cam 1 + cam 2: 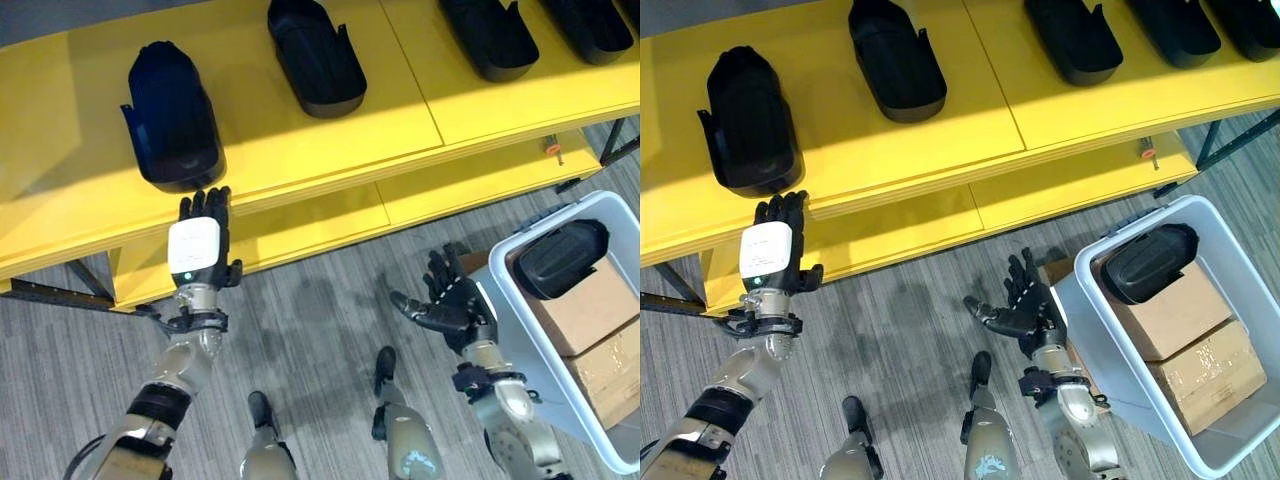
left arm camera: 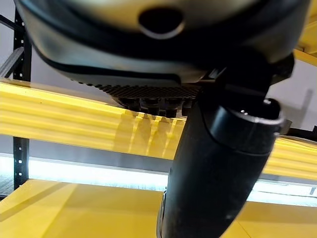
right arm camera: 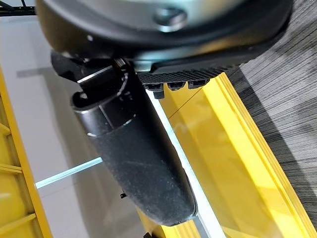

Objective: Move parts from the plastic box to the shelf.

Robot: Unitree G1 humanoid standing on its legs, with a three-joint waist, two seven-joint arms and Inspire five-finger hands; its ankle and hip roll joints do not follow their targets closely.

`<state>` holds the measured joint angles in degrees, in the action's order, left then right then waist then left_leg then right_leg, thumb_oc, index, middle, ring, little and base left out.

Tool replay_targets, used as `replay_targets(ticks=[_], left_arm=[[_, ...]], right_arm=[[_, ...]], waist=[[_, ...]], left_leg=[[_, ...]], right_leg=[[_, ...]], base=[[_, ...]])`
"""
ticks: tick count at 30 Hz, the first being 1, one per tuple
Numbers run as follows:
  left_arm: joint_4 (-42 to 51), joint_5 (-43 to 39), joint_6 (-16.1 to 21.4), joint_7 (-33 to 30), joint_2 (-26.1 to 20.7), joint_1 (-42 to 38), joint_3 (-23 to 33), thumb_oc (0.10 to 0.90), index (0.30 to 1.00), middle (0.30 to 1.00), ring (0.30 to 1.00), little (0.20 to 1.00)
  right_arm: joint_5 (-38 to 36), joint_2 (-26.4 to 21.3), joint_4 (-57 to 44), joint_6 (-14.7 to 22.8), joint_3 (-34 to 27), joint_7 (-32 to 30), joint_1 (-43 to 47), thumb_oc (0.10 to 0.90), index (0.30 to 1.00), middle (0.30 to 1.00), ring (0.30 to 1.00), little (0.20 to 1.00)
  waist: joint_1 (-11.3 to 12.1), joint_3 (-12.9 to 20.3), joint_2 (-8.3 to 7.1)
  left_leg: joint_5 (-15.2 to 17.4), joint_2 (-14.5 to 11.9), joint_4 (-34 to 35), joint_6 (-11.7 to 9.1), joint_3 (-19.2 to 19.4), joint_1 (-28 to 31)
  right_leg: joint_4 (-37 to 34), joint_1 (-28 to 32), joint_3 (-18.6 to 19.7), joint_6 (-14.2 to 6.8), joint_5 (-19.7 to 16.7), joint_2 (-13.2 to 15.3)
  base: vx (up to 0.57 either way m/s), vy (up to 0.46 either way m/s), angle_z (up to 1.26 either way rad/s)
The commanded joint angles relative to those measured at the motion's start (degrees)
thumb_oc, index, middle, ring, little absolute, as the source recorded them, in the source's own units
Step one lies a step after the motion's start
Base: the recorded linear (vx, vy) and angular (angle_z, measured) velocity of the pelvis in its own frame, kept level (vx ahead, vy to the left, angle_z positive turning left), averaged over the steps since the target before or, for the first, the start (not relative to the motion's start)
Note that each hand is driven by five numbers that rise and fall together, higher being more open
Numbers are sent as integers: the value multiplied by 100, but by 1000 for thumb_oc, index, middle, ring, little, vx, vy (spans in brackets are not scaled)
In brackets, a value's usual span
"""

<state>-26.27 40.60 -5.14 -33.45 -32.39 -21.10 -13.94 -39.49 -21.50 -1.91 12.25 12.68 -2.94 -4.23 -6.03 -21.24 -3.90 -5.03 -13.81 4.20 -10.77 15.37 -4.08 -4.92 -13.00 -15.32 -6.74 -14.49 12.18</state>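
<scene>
I saw my left hand (image 1: pixel 196 245), fingers straight, just below a black part (image 1: pixel 170 115) on the yellow shelf (image 1: pixel 300 150). My right hand (image 1: pixel 445 305) hung open beside the plastic box (image 1: pixel 520 330), which held another black part (image 1: pixel 560 258) atop cardboard boxes (image 1: pixel 595 330).

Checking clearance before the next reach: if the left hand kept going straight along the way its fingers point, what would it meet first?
Probably the front edge of the yellow shelf, then the black part lying just beyond the left hand; relative height is unclear.
</scene>
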Motion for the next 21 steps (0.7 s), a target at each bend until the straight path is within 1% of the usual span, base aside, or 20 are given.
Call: replay_targets(ticks=[1, 9, 18, 19, 21], left_arm=[[236, -266, -97, -346, -404, -215, 515, 900, 1000, 1000, 1000, 1000], [69, -292, -118, -341, -481, -396, 459, 900, 1000, 1000, 1000, 1000], [-494, -394, -165, -322, -509, -847, 119, 900, 1000, 1000, 1000, 1000], [-669, -482, -150, -307, -475, -947, 41, 900, 1000, 1000, 1000, 1000], [-685, -482, -149, -310, -475, -972, 13, 900, 1000, 1000, 1000, 1000]], right_arm=[[32, -64, -853, 540, -292, 177, 239, 900, 1000, 1000, 1000, 1000], [45, -106, -880, 531, -323, 203, 218, 900, 1000, 1000, 1000, 1000], [1, -161, -923, 554, -286, 230, 180, 900, 1000, 1000, 1000, 1000], [0, -188, -938, 558, -248, 253, 166, 900, 1000, 1000, 1000, 1000], [21, -198, -938, 559, -241, 249, 161, 900, 1000, 1000, 1000, 1000]], waist=[[-17, 152, -309], [-59, 126, -308], [-149, 67, -347], [-169, 62, -356], [-171, 62, -356]], left_leg=[[370, -4, -1044, 264, -48, -691], [382, -2, -1087, 262, -31, -738], [395, 1, -1186, 266, -7, -837], [403, 8, -1213, 269, 3, -868], [405, 9, -1220, 271, 2, -882]], right_leg=[[501, 759, -311, -530, 743, 760], [504, 696, -278, -521, 737, 758], [531, 606, -224, -528, 719, 760], [533, 578, -214, -534, 708, 763], [534, 570, -214, -535, 707, 764]], base=[[0, 0, 0], [0, 0, 0], [0, 0, 0], [0, 0, 0], [0, 0, 0]])
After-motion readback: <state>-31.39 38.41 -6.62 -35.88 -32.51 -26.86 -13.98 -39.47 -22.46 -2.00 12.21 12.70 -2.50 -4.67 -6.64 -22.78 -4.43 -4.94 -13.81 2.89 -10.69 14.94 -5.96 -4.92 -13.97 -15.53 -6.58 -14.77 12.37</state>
